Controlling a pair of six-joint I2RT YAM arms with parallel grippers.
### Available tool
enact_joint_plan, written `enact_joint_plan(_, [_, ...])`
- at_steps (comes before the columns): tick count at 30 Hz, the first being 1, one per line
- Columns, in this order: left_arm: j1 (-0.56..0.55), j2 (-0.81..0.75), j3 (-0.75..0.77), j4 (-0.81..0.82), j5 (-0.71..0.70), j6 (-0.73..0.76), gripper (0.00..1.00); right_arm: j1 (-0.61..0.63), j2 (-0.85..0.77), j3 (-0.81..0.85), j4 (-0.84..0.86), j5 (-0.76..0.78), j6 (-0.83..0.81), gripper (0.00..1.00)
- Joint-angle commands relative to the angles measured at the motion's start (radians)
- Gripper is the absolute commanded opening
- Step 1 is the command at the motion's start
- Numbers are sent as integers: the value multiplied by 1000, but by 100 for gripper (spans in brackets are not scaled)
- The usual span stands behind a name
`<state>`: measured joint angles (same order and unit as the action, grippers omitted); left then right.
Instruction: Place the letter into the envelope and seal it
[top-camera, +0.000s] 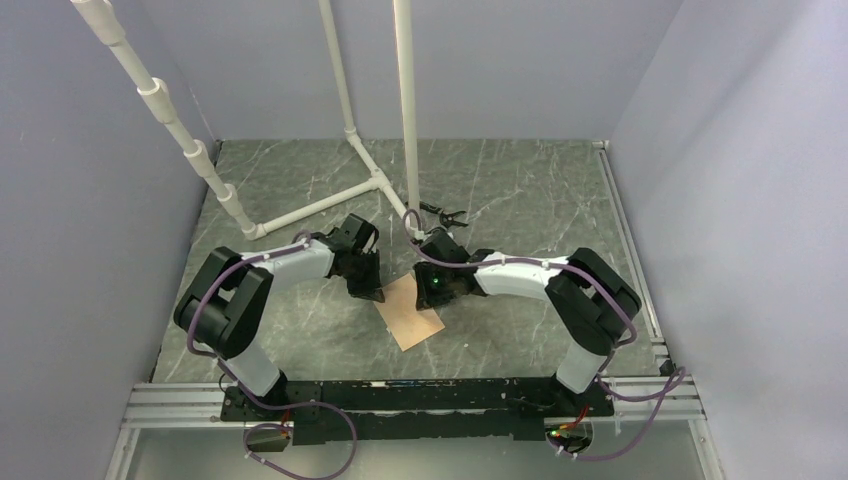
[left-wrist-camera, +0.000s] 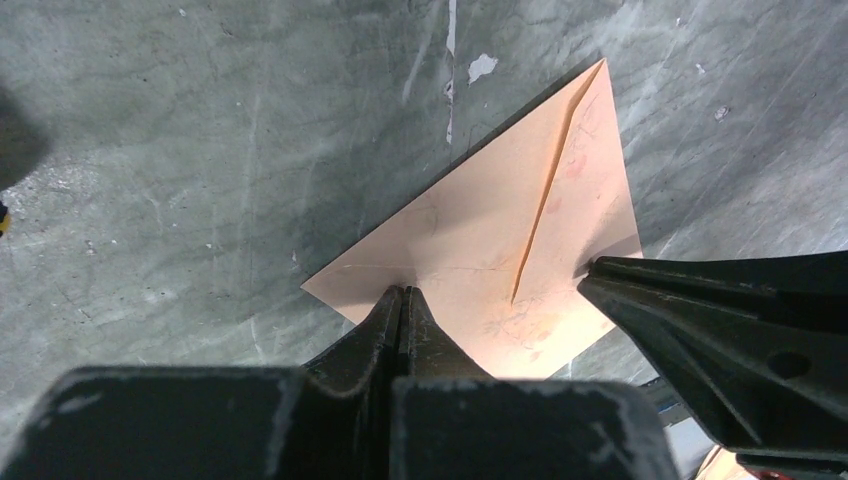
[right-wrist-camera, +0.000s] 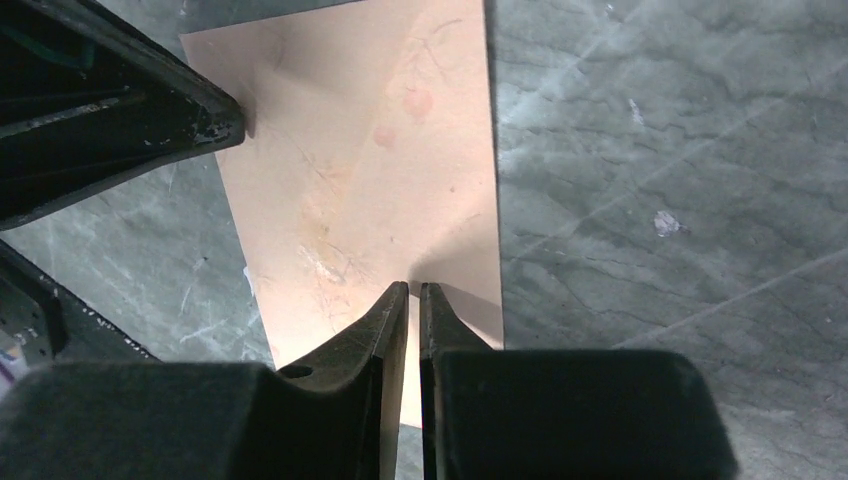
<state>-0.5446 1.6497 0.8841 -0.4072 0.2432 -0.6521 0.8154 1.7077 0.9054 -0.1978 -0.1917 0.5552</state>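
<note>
Two robot arms are counted at the near edge of the table (top-camera: 300, 180): the left arm (top-camera: 300, 262) and the right arm (top-camera: 520, 272). Two grippers are counted: the left gripper (left-wrist-camera: 402, 292) and the right gripper (right-wrist-camera: 413, 288). One envelope (top-camera: 410, 312) is counted near the table's middle. Three white pipes (top-camera: 407, 100) are counted rising near the far edge.
</note>
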Motion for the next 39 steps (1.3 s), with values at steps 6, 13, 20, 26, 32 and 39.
enact_joint_plan(6, [-7,7,-45,29,16,-38,3,100,71,85,-72,256,-91,14])
enact_joint_plan(13, [-4,0,-56,22,2,-29,3,163,117,153,-94,320,-131,15])
enact_joint_plan(20, [0,-11,-65,30,23,-39,3,199,133,150,-71,303,-170,18])
enact_joint_plan(26, [12,-17,-66,39,46,-48,3,205,133,110,-19,264,-179,23])
enact_joint_plan(32, [17,-18,-83,51,60,-55,2,205,163,112,-27,266,-166,27])
enact_joint_plan(39, [18,-22,-101,59,64,-64,2,229,226,158,-128,337,-157,28])
